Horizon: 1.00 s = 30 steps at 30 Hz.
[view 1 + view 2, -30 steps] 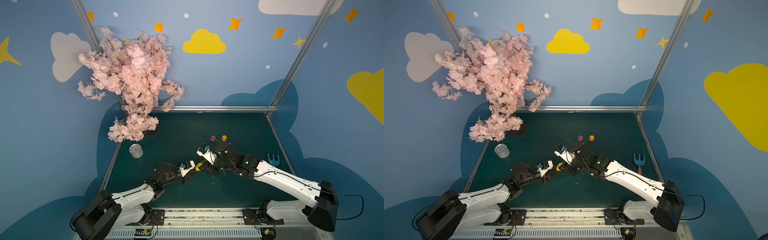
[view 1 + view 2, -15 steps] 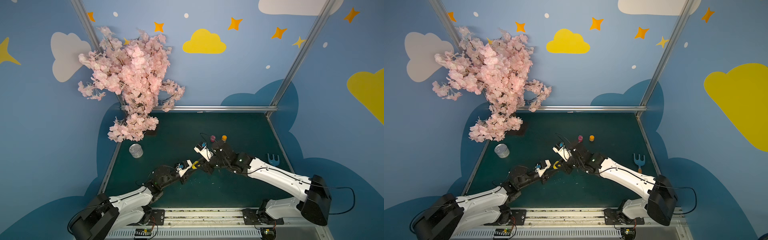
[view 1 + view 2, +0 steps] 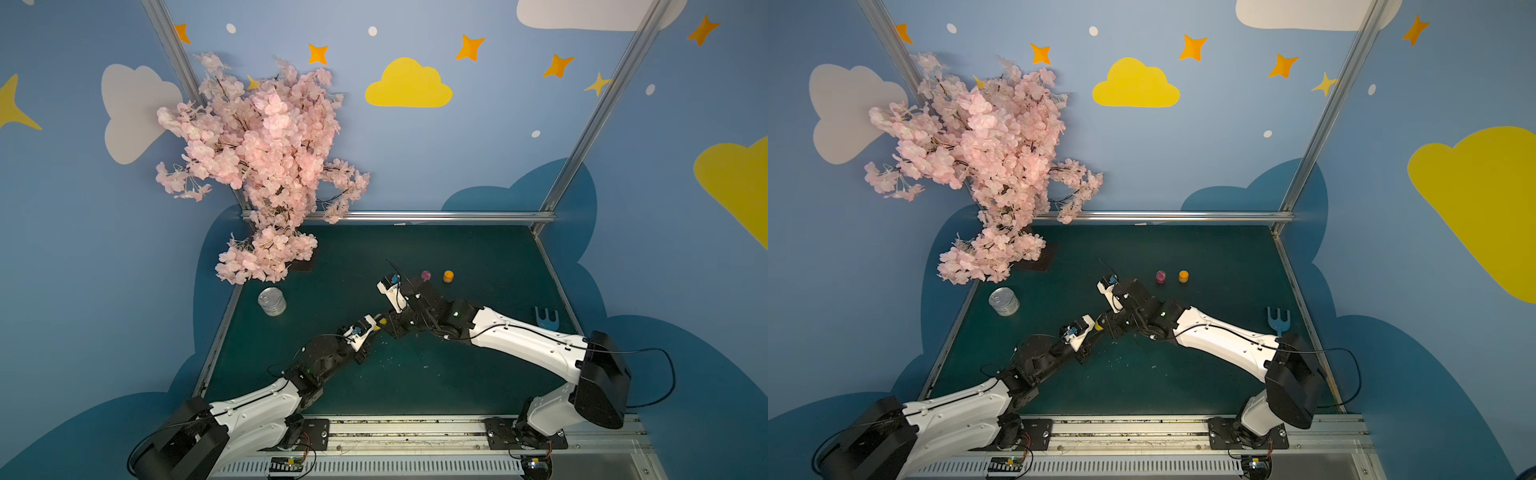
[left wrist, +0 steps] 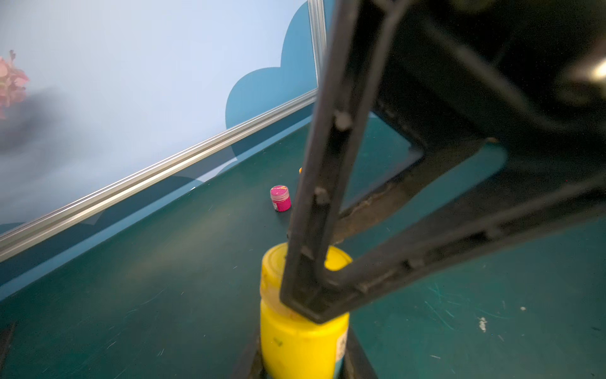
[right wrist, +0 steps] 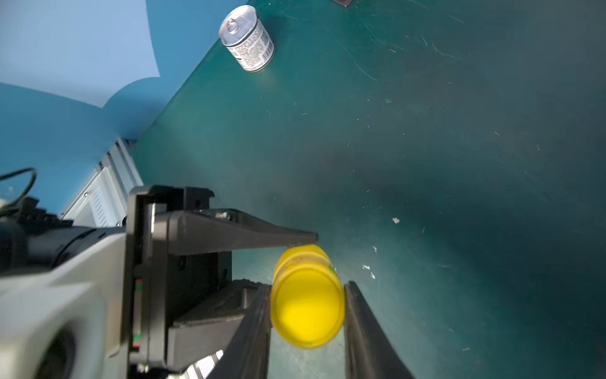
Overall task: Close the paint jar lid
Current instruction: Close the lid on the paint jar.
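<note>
The yellow paint jar [image 4: 300,344] is tilted, and my left gripper [image 4: 303,351] is shut on its body from both sides. Its yellow lid [image 5: 306,306] sits on top of the jar, and my right gripper [image 5: 308,288] is shut on the lid's rim. One right finger [image 4: 314,229] crosses the lid [image 4: 273,265] in the left wrist view. In both top views only a small yellow patch of the jar [image 3: 380,323] [image 3: 1099,324] shows between the left gripper [image 3: 373,328] and the right gripper [image 3: 390,325], near the table's middle.
A pink jar [image 3: 426,275] and an orange jar [image 3: 448,276] stand behind the grippers. A tin can [image 3: 272,301] stands near the left edge, and a blue fork [image 3: 546,319] lies near the right edge. A pink blossom tree [image 3: 257,166] fills the back left corner.
Both arms have shifted a little to the left and away from the front edge, carrying the jar with them. Both grips have held.
</note>
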Motion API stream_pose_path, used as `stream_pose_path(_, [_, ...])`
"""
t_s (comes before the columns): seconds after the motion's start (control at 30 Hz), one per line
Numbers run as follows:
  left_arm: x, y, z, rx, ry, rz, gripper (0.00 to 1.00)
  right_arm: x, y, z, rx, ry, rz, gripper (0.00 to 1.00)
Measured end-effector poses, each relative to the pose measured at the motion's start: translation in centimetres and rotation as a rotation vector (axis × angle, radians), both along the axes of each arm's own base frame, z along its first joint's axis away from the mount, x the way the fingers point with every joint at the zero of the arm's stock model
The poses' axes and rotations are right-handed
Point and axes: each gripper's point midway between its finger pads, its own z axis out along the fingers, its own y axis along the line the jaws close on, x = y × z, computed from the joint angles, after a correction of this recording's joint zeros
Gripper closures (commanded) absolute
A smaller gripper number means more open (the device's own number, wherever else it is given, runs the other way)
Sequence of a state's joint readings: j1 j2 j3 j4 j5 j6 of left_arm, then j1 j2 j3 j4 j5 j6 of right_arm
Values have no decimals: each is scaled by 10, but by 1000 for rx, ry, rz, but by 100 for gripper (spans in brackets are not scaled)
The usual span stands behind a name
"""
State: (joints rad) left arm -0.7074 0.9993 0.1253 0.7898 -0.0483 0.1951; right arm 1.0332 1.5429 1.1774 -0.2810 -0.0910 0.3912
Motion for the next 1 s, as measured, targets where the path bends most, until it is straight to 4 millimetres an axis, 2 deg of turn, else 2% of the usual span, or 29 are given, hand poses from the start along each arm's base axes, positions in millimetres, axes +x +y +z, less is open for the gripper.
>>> stream_pose_path(0.23, [2, 3, -8, 18, 16, 20, 75, 2, 3, -6, -28, 13, -24, 73])
stream_pose_path(0.5, [3, 0, -8, 15, 18, 12, 74, 3, 0, -7, -49, 0, -40, 68])
stream_pose_path(0.83, [3, -10, 4, -24, 2, -28, 75, 3, -9, 6, -51, -27, -63, 61])
stream_pose_path(1.0, [9, -9, 15, -51, -21, -5, 75, -4, -17, -3, -100, -3, -57, 51])
